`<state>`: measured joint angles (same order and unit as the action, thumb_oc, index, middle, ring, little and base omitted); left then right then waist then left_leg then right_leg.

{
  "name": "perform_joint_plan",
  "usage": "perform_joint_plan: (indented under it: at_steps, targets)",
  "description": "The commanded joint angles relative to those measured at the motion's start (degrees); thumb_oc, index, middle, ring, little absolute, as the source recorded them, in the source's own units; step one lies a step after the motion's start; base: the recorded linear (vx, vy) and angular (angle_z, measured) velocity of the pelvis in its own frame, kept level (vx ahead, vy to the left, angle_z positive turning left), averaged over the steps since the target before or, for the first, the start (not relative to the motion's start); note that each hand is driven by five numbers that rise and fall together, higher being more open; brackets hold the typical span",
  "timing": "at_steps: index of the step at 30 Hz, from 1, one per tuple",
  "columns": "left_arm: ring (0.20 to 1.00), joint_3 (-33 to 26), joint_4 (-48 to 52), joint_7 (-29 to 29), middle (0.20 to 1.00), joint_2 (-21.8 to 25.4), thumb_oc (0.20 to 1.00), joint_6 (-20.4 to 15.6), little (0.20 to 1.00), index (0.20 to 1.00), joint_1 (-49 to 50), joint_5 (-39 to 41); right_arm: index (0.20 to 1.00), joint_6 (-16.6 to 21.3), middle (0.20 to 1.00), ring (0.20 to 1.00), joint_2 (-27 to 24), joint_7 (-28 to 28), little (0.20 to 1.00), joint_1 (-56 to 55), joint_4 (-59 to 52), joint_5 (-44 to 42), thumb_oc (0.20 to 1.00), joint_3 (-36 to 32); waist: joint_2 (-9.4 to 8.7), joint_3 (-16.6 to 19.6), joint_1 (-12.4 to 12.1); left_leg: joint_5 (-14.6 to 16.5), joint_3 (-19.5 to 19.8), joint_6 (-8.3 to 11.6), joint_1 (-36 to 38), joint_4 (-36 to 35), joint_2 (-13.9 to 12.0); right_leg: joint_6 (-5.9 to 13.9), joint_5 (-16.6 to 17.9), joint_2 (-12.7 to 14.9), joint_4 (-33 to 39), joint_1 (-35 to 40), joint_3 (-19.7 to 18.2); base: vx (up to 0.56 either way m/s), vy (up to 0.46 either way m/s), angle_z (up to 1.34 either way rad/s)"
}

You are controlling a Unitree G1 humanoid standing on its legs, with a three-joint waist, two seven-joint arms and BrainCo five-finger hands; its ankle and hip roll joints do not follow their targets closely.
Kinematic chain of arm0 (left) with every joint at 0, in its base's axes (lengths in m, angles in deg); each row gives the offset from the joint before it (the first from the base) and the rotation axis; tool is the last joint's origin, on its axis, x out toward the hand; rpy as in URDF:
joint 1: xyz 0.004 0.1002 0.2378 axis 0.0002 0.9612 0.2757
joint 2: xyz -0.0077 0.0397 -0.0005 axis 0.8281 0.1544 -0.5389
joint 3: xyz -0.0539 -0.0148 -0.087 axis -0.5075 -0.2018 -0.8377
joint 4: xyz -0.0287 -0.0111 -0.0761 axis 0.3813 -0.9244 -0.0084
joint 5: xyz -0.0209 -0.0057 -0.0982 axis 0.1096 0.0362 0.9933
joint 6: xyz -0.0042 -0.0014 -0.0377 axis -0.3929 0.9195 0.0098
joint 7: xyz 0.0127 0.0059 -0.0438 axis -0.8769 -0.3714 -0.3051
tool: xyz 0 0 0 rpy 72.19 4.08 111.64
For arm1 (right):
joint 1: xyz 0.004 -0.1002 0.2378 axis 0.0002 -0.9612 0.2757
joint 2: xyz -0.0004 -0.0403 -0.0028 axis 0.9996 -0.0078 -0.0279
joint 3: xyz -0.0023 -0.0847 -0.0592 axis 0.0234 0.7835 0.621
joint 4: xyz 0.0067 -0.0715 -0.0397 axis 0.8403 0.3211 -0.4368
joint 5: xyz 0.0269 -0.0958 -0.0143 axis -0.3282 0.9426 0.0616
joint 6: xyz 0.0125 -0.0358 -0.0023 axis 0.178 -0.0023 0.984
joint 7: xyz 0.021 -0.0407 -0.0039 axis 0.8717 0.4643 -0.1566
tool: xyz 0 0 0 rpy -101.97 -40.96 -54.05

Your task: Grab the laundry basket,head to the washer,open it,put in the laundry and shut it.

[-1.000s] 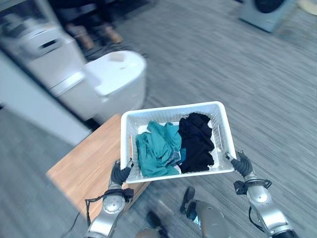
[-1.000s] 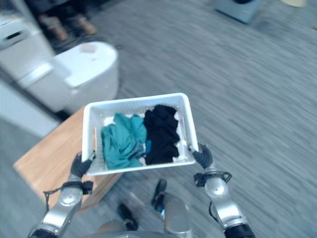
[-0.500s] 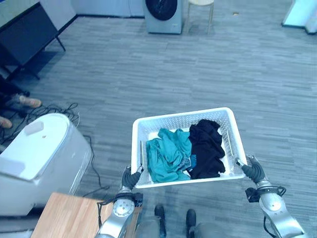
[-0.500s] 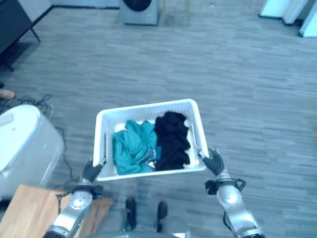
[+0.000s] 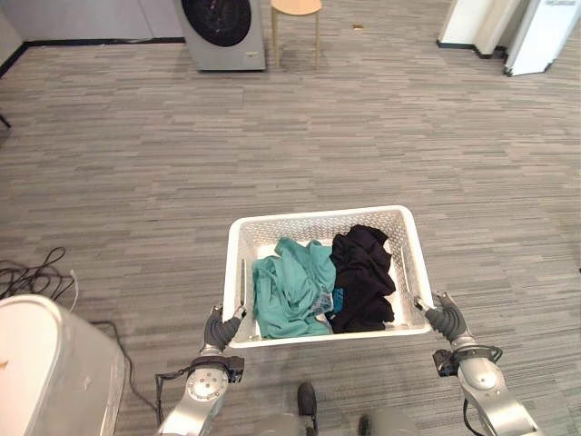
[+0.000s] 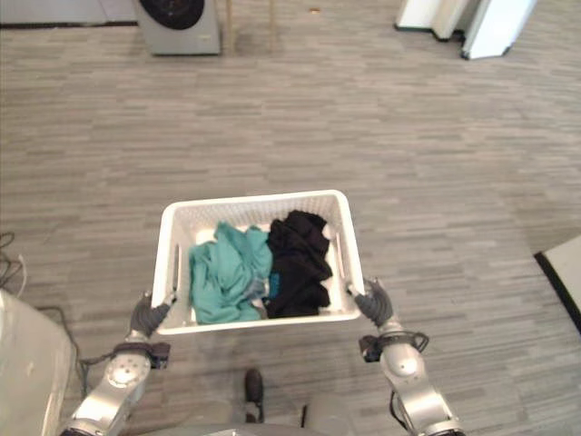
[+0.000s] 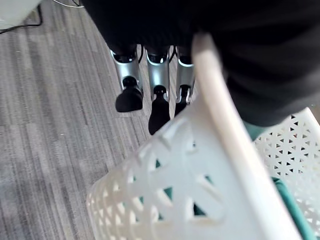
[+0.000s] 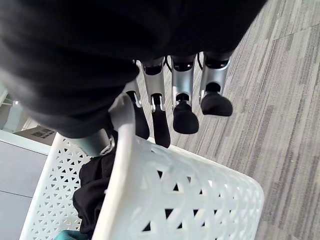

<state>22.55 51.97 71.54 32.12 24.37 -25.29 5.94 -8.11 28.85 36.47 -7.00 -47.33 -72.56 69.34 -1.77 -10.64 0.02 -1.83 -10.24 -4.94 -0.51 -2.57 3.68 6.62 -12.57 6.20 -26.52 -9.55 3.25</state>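
as hands (image 5: 221,329) flank it (rims), basket (image 5: 318,223) hangs

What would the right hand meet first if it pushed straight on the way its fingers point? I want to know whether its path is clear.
Nothing new: the right hand is already against the white laundry basket, fingers curled at the rim. Pushing on would probably only press into the basket's side wall.

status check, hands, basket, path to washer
Left hand and right hand each curled on a side rim of the white basket, teal and black laundry inside. Washer far ahead, open floor between.
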Motion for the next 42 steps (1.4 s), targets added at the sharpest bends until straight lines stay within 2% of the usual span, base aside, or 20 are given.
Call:
perform_joint_plan:
  at_steps: [1,5,10,12,13,14,16,18,19,23,24,28,30,31,34,35,36,38,39,42]
  targets:
    - [0.200,-2.0,8.0,2.7,0.200,-0.3,0.200,-6.7,0.200,0.200,-0.9,4.8,0.200,6.4,0.200,0.200,-0.2,3.0,0.200,5.4,-3.8,-6.3,0.200,-0.8,-0.08,0.5,0.9,8.7,-1.2,3.08,3.9,4.7,-2.5,2.01,12.5,-1.5,17.1,-0.5,6.1,0.41,-0.055,-0.34]
    - [0.200,-2.9,7.5,2.7,0.200,-0.8,0.200,-6.7,0.200,0.200,-1.8,4.0,0.200,6.2,0.200,0.200,-0.1,3.0,0.200,5.2,-4.1,-6.1,0.200,-1.1,0.26,-0.7,2.8,11.4,-0.1,4.19,9.7,3.1,-2.7,3.51,16.6,-0.8,26.2,-5.8,10.9,0.39,-0.095,0.02]
    - [0.200,-2.2,6.5,2.8,0.200,-2.0,0.200,-7.3,0.200,0.200,-2.5,3.2,0.200,6.7,0.200,0.200,-0.2,3.5,0.200,4.0,-4.7,-5.3,0.200,-1.8,0.82,0.3,5.1,13.4,3.1,5.71,15.9,3.2,-3.2,3.59,20.1,0.8,25.2,-7.4,9.6,0.45,-0.159,0.33]
    - [0.200,-1.2,5.8,2.8,0.200,-2.9,0.200,-7.3,0.200,0.200,-2.6,3.4,0.200,6.6,0.200,0.200,-1.1,3.4,0.200,3.2,-4.3,-4.0,0.200,-1.9,1.96,1.3,6.4,10.6,4.8,7.41,16.5,5.5,-5.4,2.18,20.5,-0.4,23.3,-6.8,8.8,0.56,-0.309,0.72]
    - [0.200,-0.5,5.5,3.4,0.200,-3.0,0.200,-7.5,0.200,0.200,-2.6,3.5,0.200,6.9,0.200,0.200,-1.9,3.7,0.200,2.6,-4.5,-4.5,0.200,-2.3,3.33,1.8,6.2,3.0,5.2,9.93,14.4,13.0,-8.3,0.43,19.4,-2.0,23.5,-4.3,9.3,0.45,-0.311,0.92]
    - [0.200,-0.5,5.5,3.3,0.200,-2.9,0.200,-7.5,0.200,0.200,-2.6,3.5,0.200,6.9,0.200,0.200,-1.9,3.7,0.200,2.6,-4.5,-4.5,0.200,-2.3,3.13,1.9,6.4,2.7,5.4,9.94,14.2,12.9,-8.1,0.39,19.6,-1.8,23.6,-4.4,9.4,0.40,-0.338,0.70]
    - [0.200,0.1,6.1,3.8,0.200,-2.6,0.200,-7.3,0.200,0.200,-2.8,4.0,0.200,7.1,0.200,0.200,-2.9,3.5,0.200,2.2,-4.9,-5.3,0.200,-2.8,2.15,1.2,5.9,-4.4,6.1,10.60,8.0,27.4,-9.6,-2.23,17.9,-2.5,24.3,-0.9,9.4,0.29,-0.336,0.06]
    - [0.200,0.6,6.3,3.9,0.200,-2.8,0.200,-7.2,0.200,0.200,-3.0,4.8,0.200,6.8,0.200,0.200,-3.8,3.0,0.200,2.1,-4.7,-5.5,0.200,-3.2,1.09,0.2,4.7,-4.3,3.9,9.65,3.3,35.2,-10.8,-4.09,15.1,-3.1,24.8,2.7,9.0,0.39,-0.352,-0.23]
    - [0.200,1.1,6.4,3.9,0.200,-3.2,0.200,-6.9,0.200,0.200,-3.3,5.3,0.200,6.2,0.200,0.200,-4.4,2.4,0.200,2.2,-4.5,-5.3,0.200,-3.4,-0.32,-0.7,3.3,0.6,1.8,7.86,-3.1,36.9,-9.8,-4.34,13.3,-2.6,25.2,5.7,7.9,0.32,-0.214,-0.07]
    - [0.200,1.4,6.5,4.1,0.200,-3.4,0.200,-6.8,0.200,0.200,-3.0,5.3,0.200,6.3,0.200,0.200,-4.1,2.2,0.200,1.7,-4.7,-5.9,0.200,-4.1,-0.67,-0.7,2.1,3.1,0.5,6.82,-7.3,30.3,-7.7,-3.55,12.1,-2.5,25.9,8.1,6.9,0.43,-0.055,-0.29]
    - [0.200,1.0,6.9,4.1,0.200,-3.9,0.200,-6.4,0.200,0.200,-2.5,4.8,0.200,6.2,0.200,0.200,-3.7,1.6,0.200,1.4,-3.9,-5.8,0.200,-4.3,0.78,-0.5,-0.5,-2.6,1.6,7.21,-11.6,7.6,-3.8,-2.31,9.2,-5.0,27.5,14.3,5.2,0.63,0.011,-0.32]
    - [0.200,0.2,7.5,4.2,0.200,-4.1,0.200,-6.0,0.200,0.200,-1.6,4.2,0.200,6.3,0.200,0.200,-2.7,1.7,0.200,1.9,-3.9,-6.1,0.200,-4.5,1.14,0.0,-2.6,-6.4,1.4,7.94,-16.0,-0.4,-3.4,-2.24,5.3,-6.3,27.8,20.5,2.0,0.67,0.020,-0.34]
    - [0.200,-0.2,7.7,4.8,0.200,-4.0,0.200,-6.2,0.200,0.200,-0.7,4.1,0.200,6.3,0.200,0.200,-2.4,2.6,0.200,1.8,-4.1,-6.2,0.200,-4.4,1.60,1.1,-2.8,-6.3,0.9,7.54,-15.2,-1.4,-4.2,-2.13,3.8,-6.6,27.3,21.8,1.3,0.67,0.101,-0.69]
    - [0.200,0.1,7.5,4.7,0.200,-3.8,0.200,-5.8,0.200,0.200,-0.8,4.1,0.200,6.8,0.200,0.200,-1.0,2.6,0.200,1.0,-4.2,-6.2,0.200,-4.0,0.52,2.5,-3.2,-7.7,1.5,6.34,-14.6,3.1,-3.5,-1.28,3.1,-4.5,22.3,22.7,1.0,0.67,0.138,-0.53]
    - [0.200,0.0,7.4,4.4,0.200,-2.6,0.200,-5.6,0.200,0.200,-1.5,4.3,0.200,6.8,0.200,0.200,-0.1,3.6,0.200,1.6,-4.0,-5.5,0.200,-3.0,-0.99,3.1,-3.2,-3.9,0.4,4.15,-12.0,5.3,-2.2,1.89,9.7,-1.3,12.3,19.5,-0.2,0.51,0.137,-0.17]
    - [0.200,0.0,7.4,4.4,0.200,-2.6,0.200,-5.6,0.200,0.200,-1.5,4.3,0.200,6.8,0.200,0.200,-0.1,3.6,0.200,1.6,-4.0,-5.5,0.200,-3.0,-0.84,3.2,-3.3,-4.0,0.3,4.17,-12.2,5.3,-2.5,1.84,9.9,-1.5,12.4,19.4,-0.3,0.42,0.095,-0.68]
    - [0.200,-0.2,7.8,4.3,0.200,-1.8,0.200,-5.7,0.200,0.200,-1.5,4.2,0.200,7.2,0.200,0.200,0.3,3.9,0.200,1.4,-4.4,-5.6,0.200,-2.9,-1.39,3.2,-2.9,-1.6,0.1,2.89,-9.2,5.5,-1.6,3.60,16.8,-0.5,5.3,16.0,-1.3,0.42,0.078,-0.57]
    - [0.200,-0.3,7.8,4.1,0.200,-1.3,0.200,-5.7,0.200,0.200,-1.8,4.7,0.200,7.0,0.200,0.200,0.3,4.3,0.200,1.7,-4.4,-5.6,0.200,-2.5,-0.39,2.4,-2.0,0.4,0.8,2.25,-4.8,4.1,-2.1,2.53,16.1,-1.5,2.2,10.1,-0.8,0.57,0.077,-0.17]
    - [0.200,-0.6,7.9,4.1,0.200,-1.0,0.200,-5.7,0.200,0.200,-2.0,5.1,0.200,6.8,0.200,0.200,0.2,4.4,0.200,2.1,-4.5,-5.9,0.200,-2.4,0.56,1.6,-0.9,2.4,1.4,2.33,-0.9,3.1,-2.7,1.50,13.5,-1.8,4.9,5.1,1.5,0.44,0.027,0.06]
    - [0.200,-0.7,8.0,4.3,0.200,-1.1,0.200,-5.6,0.200,0.200,-1.5,5.2,0.200,6.6,0.200,0.200,0.3,4.5,0.200,2.3,-4.3,-6.4,0.200,-2.4,0.94,0.6,0.4,4.7,1.9,2.65,3.0,2.7,-2.8,0.71,11.7,-1.9,9.8,1.5,4.2,0.36,-0.021,0.22]
